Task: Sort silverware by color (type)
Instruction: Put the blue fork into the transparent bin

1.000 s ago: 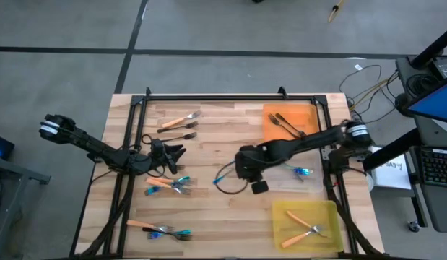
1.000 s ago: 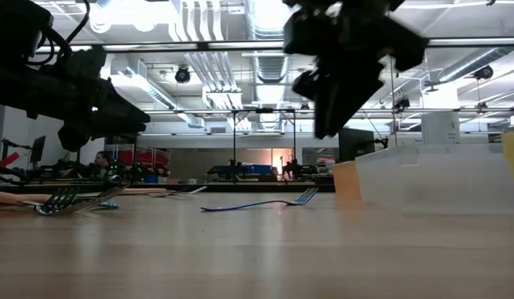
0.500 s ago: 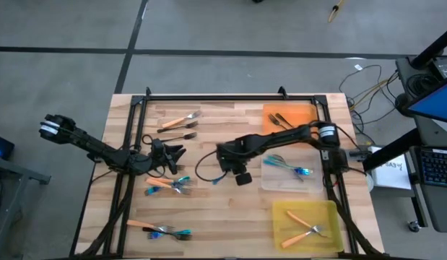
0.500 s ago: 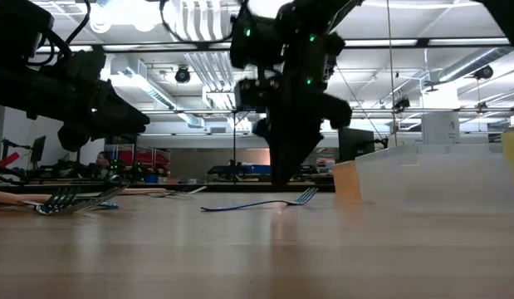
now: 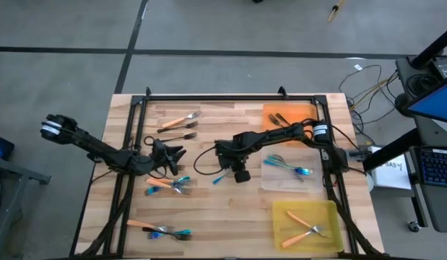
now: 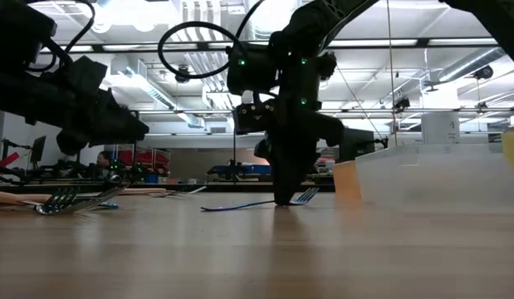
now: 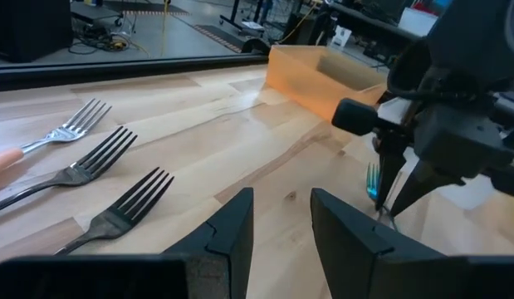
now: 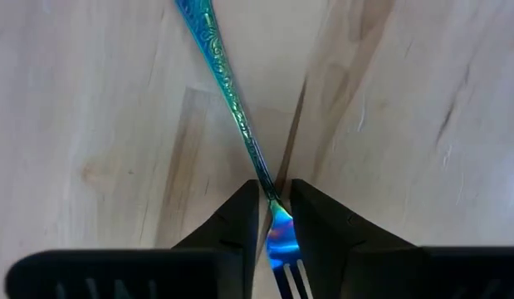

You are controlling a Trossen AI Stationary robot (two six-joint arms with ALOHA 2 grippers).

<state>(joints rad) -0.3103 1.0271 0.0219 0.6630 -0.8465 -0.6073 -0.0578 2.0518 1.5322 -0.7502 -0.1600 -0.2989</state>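
Note:
A blue fork (image 8: 227,91) lies flat on the wood near the table's middle (image 5: 219,178). My right gripper (image 5: 229,168) points down onto it and is closing on its neck; in the low view its tip (image 6: 283,198) reaches the table at the fork (image 6: 240,205). My left gripper (image 7: 281,220) hovers open at the table's left (image 5: 178,152), with nothing between its fingers. Beside it lie two dark forks (image 7: 115,212) and an orange-handled fork (image 5: 178,119). My right gripper is about to pinch the blue fork's neck (image 8: 271,198), where the handle meets the tines, between its two fingers. They come from above, pointing steeply down, and lie across the fork. The fork still lies on the table, its handle reaching away from the fingers.
An orange tray (image 5: 304,110) with dark forks stands at the far right. Nearer are a clear tray (image 5: 270,180) with blue forks and a yellow tray (image 5: 320,211) with orange forks. Mixed forks lie at the left (image 5: 169,185) and near left (image 5: 159,230).
My right gripper has gone toward the table's left edge and down, from above the table to the blue fork, and its tip now stands at the fork's neck. The fork has stayed where it lay.

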